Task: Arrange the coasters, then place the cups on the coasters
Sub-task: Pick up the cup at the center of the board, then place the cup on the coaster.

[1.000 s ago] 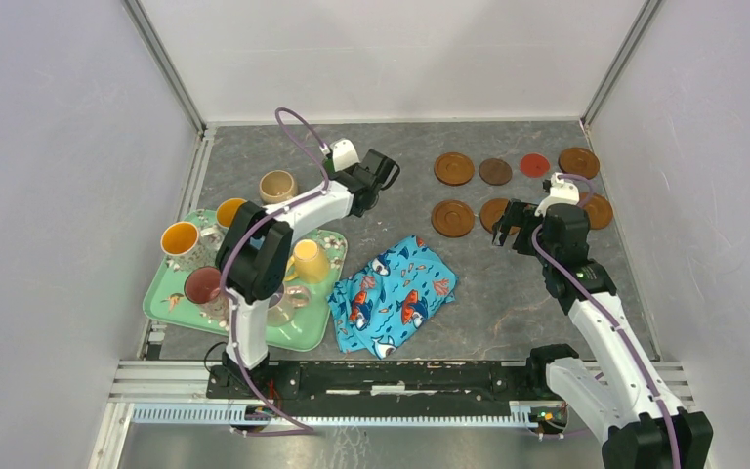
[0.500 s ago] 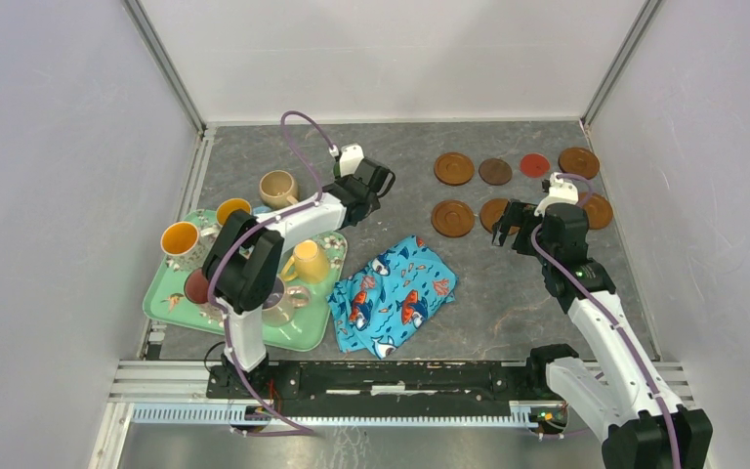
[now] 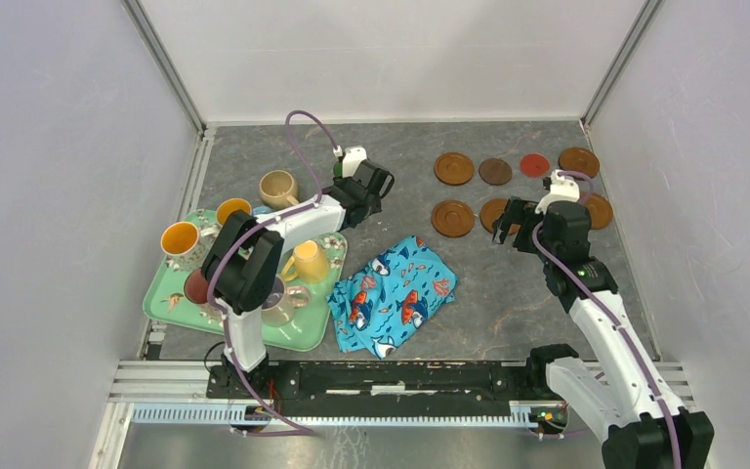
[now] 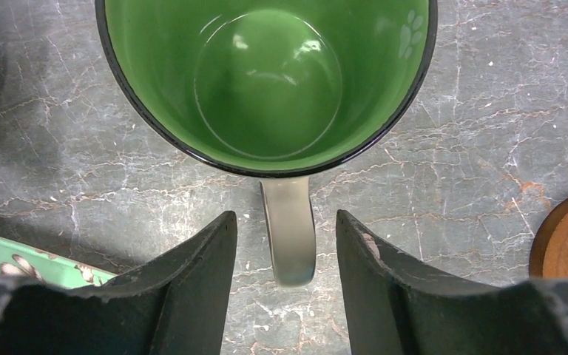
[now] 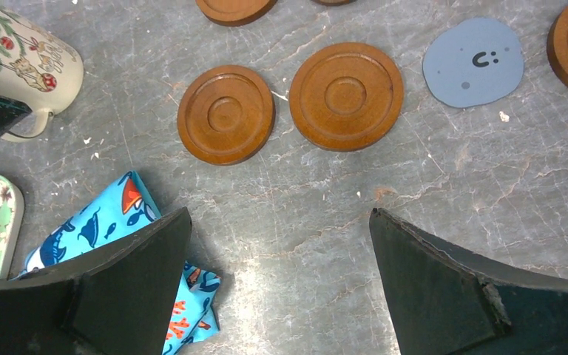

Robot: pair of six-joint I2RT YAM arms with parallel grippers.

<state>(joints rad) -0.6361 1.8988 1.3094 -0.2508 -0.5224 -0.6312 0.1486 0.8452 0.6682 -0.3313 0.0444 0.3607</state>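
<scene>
Your left pincer (image 4: 282, 218) is released. Its two dark fingers stand on either side of the handle (image 4: 290, 237) of the green-lined mug (image 4: 266, 74), with a thin gap on both sides, so it holds nothing. Your right pincer (image 5: 279, 214) hangs wide open over the table (image 4: 488, 148), just near of two ringed brown coasters (image 5: 226, 115).

The mug stands on bare table, right of the tray (image 3: 161, 293) and left of the coasters, on none of them. I think the main risk is a sideways move: a finger can catch the handle and turn or tip the mug. If you grip off-centre, the glazed handle may slip. A mug that is pushed and not lowered can shove a loose coaster out of its row.

The table looks like grey marbled stone, matt and finely scratched. The tray is green with flowers. The cloth (image 3: 395, 293) is soft and crumpled. The mug is round glossy ceramic with a dark rim and a cream loop handle. The brown coasters look like wood with turned rings. The blue-grey coaster (image 5: 473, 63) is thin, flat and uneven at the edge.
</scene>
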